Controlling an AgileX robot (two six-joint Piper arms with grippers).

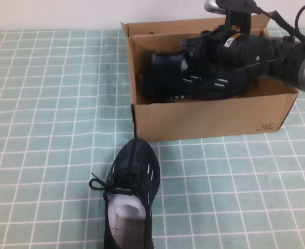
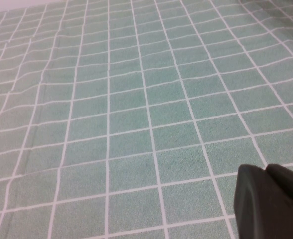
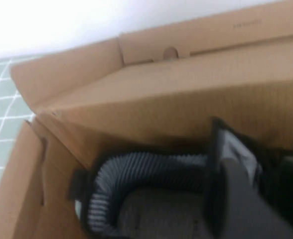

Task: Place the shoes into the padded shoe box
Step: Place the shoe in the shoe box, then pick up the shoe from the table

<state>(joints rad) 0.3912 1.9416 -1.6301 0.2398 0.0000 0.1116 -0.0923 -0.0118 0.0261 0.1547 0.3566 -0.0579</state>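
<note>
Box: padded shoe box (image 1: 209, 122) on desk (image 1: 49, 129), one shoe (image 1: 194, 78) inside.
Second shoe (image 1: 130, 199): desk, before box.
Right pincer (image 1: 202, 49): above box, grip unclear.
Left pincer (image 2: 271, 201): above bare desk, grip unclear.

shoes: 2 (box (image 1: 194, 78), table (image 1: 132, 202)) | cardboard box (image 1: 209, 122): 1

right gripper (image 1: 194, 54) and one shoe (image 1: 194, 78) crowd the box (image 1: 209, 122), second shoe (image 1: 132, 197) unobstructed

One shoe (image 1: 186, 78) lies in the box (image 1: 209, 122); the other shoe (image 1: 130, 197) before it.
</note>
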